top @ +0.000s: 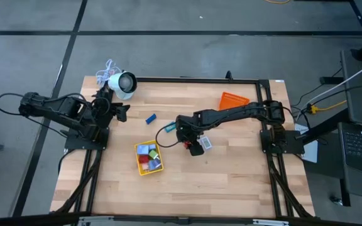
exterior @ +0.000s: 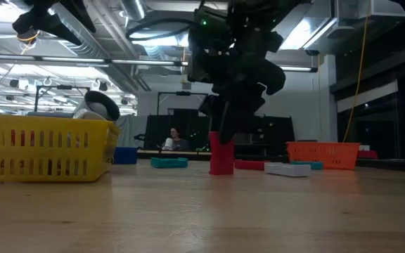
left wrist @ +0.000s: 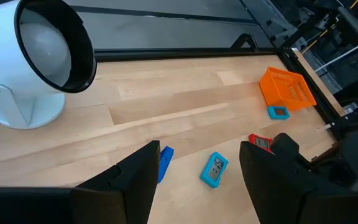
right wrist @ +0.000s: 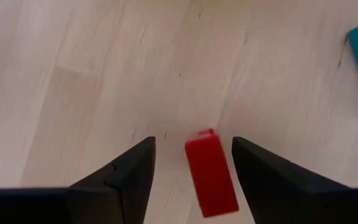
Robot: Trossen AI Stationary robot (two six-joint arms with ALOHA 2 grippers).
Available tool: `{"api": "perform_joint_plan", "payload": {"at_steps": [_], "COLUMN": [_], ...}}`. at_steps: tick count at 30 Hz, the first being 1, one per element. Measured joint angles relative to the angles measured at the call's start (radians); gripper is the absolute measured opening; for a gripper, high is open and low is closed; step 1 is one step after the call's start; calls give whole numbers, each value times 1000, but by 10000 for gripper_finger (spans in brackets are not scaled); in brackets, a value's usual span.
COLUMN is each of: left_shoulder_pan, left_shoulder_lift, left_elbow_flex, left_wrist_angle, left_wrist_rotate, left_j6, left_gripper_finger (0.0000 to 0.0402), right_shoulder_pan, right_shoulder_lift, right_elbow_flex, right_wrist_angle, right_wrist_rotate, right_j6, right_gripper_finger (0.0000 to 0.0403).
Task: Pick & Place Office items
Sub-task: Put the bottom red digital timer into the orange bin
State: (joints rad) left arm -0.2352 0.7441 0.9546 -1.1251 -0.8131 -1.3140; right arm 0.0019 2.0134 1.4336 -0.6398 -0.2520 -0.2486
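Note:
A red block [right wrist: 211,177] stands upright on the wood between the open fingers of my right gripper [right wrist: 193,143], with a gap on each side. In the high view that gripper [top: 190,142] points down at mid-table, right of the yellow tray [top: 148,157], which holds several coloured pieces. The low view shows the red block [exterior: 221,158] on end under the gripper [exterior: 225,126]. A blue piece [top: 150,118], a teal piece [top: 170,127] and a light blue piece [top: 205,144] lie loose on the table. My left gripper [top: 123,112] waits open at the left, near the white device.
The white round device [top: 123,85] with its cord stands at the far left of the table. An orange tray [top: 233,100] lies at the far right, with a small teal piece [left wrist: 278,112] beside it. Bare wood stretches along the near side of the table.

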Motion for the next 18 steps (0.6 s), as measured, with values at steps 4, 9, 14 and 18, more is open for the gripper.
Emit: {"api": "perform_joint_plan", "payload": {"at_steps": [4, 9, 14, 18], "left_shoulder_pan": [0, 0, 0, 0], "left_shoulder_lift": [0, 0, 0, 0], "left_elbow_flex": [0, 0, 0, 0], "left_wrist_angle": [0, 0, 0, 0], "left_wrist_rotate": [0, 6, 7, 7], "left_j6": [0, 0, 0, 6], "left_gripper_finger": [216, 216, 216, 216], "right_shoulder_pan": [-9, -27, -36, -47], "right_shoulder_lift": [0, 0, 0, -1], "right_elbow_flex": [-19, -55, -56, -56], "right_wrist_angle": [-3, -4, 11, 25], "right_wrist_rotate": [5, 13, 28, 9], "right_j6": [6, 36, 64, 91], "right_gripper_finger": [203, 184, 123, 46]}}
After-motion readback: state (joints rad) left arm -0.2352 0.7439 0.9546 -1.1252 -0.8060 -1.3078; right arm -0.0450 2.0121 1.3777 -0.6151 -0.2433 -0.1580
